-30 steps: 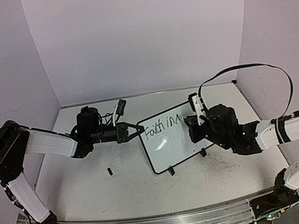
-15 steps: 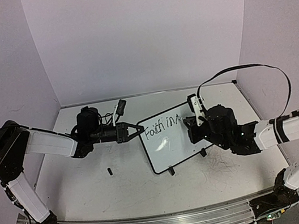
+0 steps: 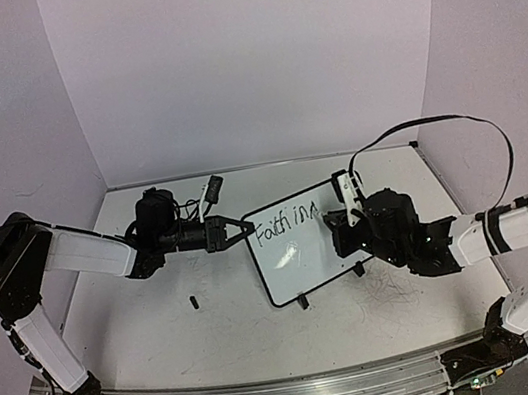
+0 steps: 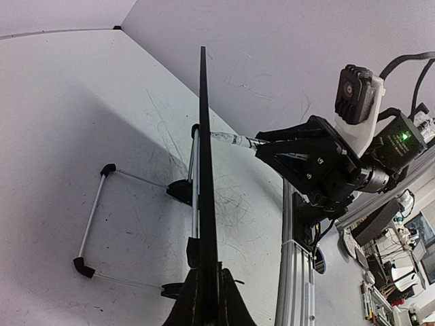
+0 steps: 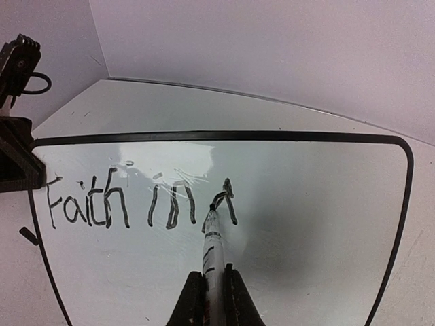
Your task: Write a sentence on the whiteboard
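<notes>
Whiteboard [image 3: 300, 262] stands propped on its feet near the middle of the tabletop [image 3: 146, 339], the sentence [image 5: 109, 204] reading "Faith in" plus one more stroke along its top edge. Left gripper [image 3: 239, 230] is clamped tight on the board's left edge. Right gripper [image 5: 211, 288] is closed around a marker [image 5: 212, 241], its tip touching the white surface.

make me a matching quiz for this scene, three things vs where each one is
Things:
1 marker
2 left gripper
3 small black object

Places:
a lying loose on the table, apart from the whiteboard
b shut on the whiteboard's edge
c tip on the whiteboard, held by the right gripper

Pairs: 1-c; 2-b; 3-a
</notes>
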Controlling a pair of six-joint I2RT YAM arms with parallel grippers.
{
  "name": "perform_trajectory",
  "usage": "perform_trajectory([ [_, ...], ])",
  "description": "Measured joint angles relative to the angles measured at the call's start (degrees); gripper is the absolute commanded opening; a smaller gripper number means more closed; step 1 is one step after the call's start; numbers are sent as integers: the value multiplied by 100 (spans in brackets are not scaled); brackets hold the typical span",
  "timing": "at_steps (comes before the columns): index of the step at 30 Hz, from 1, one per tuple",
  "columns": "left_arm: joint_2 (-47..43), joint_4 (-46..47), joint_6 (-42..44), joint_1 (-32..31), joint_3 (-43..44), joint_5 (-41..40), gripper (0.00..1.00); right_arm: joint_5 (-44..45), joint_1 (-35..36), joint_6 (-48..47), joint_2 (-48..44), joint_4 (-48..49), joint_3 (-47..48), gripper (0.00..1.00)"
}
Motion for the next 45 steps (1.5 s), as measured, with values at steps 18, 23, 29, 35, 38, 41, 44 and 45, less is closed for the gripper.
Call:
perform_trajectory([
  [18,0,-10,2,-2,0,0,0,7,82,115,-35,-83,-78,0],
  [23,0,-10,2,-2,0,0,0,35,82,91,-35,-77,-73,0],
  [29,0,-10,18,0,0,2,0,133,82,33,-33,-77,11,0],
  [35,0,-13,37,0,0,4,0,204,76,7,25,-61,103,0],
  [38,0,-16,37,-1,0,2,0,229,73,1,47,-38,107,0],
  [41,0,-20,36,-1,0,1,0,239,71,-6,65,-30,121,0],
  [44,0,-23,35,-2,0,-2,0,266,71,-18,123,15,189,0],
  [45,0,-23,35,-2,0,-2,0,278,69,-18,135,42,210,0],
])
